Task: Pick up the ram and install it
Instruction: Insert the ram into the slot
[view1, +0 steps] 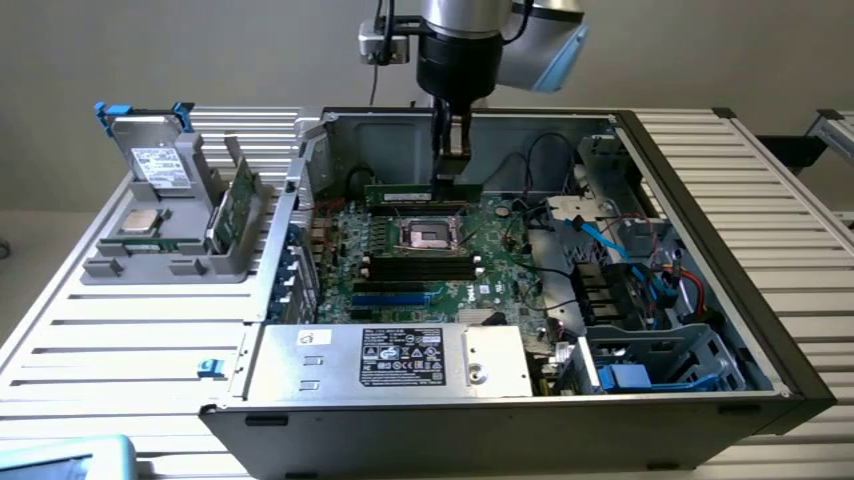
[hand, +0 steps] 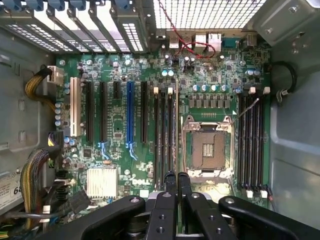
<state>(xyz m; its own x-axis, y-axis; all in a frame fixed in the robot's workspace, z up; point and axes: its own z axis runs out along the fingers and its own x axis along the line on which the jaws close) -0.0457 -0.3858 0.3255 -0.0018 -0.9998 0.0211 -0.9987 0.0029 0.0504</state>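
The ram (view1: 416, 192), a long thin green stick, hangs level inside the open computer case (view1: 694, 190), just above the motherboard (view1: 501, 250). My gripper (view1: 454, 178) comes down from above and is shut on the ram's upper edge near the middle. It hovers over the black memory slots (view1: 414, 208) behind the empty processor socket (view1: 430, 233). In the wrist view the ram (hand: 174, 130) shows edge-on as a thin line between my fingertips (hand: 176, 182), running along the bank of slots (hand: 164, 135) beside the socket (hand: 209, 149).
A grey holder (view1: 167, 255) outside the case carries a boxy drive (view1: 160, 165), a square silver chip (view1: 138, 222) and another upright green board (view1: 240, 208). The power supply (view1: 387, 360) fills the case front. Cables (view1: 614, 245) and a drive cage (view1: 654, 360) crowd one side.
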